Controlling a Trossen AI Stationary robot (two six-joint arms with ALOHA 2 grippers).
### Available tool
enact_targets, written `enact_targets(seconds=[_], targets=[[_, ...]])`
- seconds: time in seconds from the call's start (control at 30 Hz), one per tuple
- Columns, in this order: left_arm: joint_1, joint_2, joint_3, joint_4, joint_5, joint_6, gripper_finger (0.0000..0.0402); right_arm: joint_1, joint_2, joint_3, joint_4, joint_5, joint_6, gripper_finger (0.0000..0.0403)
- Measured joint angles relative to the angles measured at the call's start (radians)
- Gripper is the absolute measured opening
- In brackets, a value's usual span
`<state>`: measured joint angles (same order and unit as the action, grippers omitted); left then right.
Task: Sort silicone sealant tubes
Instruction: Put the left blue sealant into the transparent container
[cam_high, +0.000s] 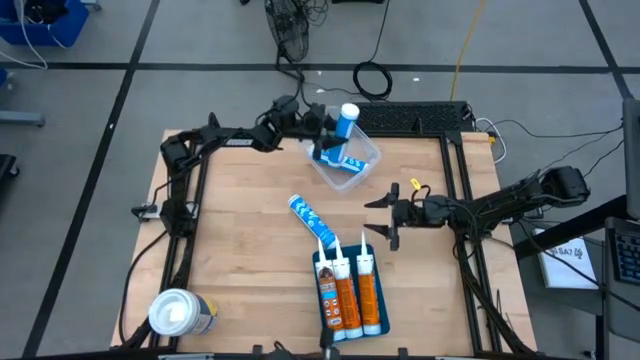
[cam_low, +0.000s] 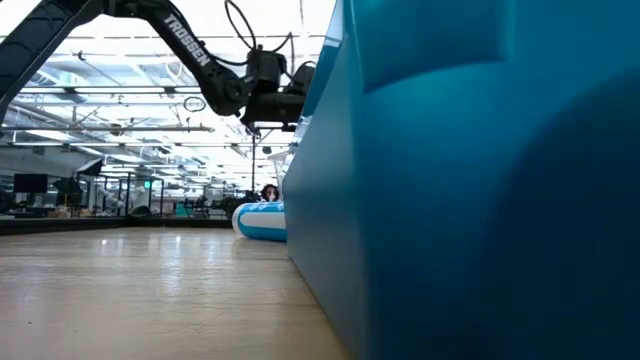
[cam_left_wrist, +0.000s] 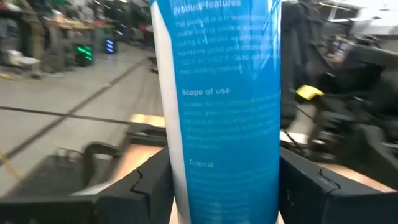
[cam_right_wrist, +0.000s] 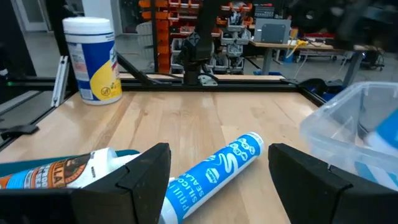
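Nearest you, at the tabletop's (cam_high: 250, 260) front edge, three orange tubes (cam_high: 347, 295) lie side by side in a blue tray (cam_high: 379, 322), nozzles pointing away. Front left stands a white-topped canister (cam_high: 178, 313). Just beyond the tray, one blue-and-white tube (cam_high: 311, 221) lies loose on the wood, its near end at the tray's rim. To its right, your right end effector (cam_high: 385, 219) hovers with fingers spread wide, holding nothing. Farther back, a clear bin (cam_high: 366, 150) holds one blue-and-white tube lying flat (cam_high: 342, 161). Above that bin, your left end effector (cam_high: 330, 135) clamps a third blue-and-white tube (cam_high: 345, 122) upright between its fingers (cam_left_wrist: 144, 186).
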<state>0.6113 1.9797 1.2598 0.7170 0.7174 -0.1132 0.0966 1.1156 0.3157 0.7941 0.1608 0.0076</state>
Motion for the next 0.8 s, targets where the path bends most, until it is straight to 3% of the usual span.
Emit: enact_targets(seconds=[0.27,0.47,0.8], targets=[[-0.056,0.000,0.000,-0.081,0.028,0.059,0.0220,-0.031,0.000,0.000,0.025,0.000,0.034,0.0254],[-0.071,0.000,0.000,-0.114,0.108,0.099,0.0220,-0.038,0.000,0.000,0.083,0.001,0.033,0.0254],[-0.071,0.000,0.000,-0.165,0.325,0.094,0.0220,-0.039,0.000,0.000,0.112,0.073,0.027,0.0254]])
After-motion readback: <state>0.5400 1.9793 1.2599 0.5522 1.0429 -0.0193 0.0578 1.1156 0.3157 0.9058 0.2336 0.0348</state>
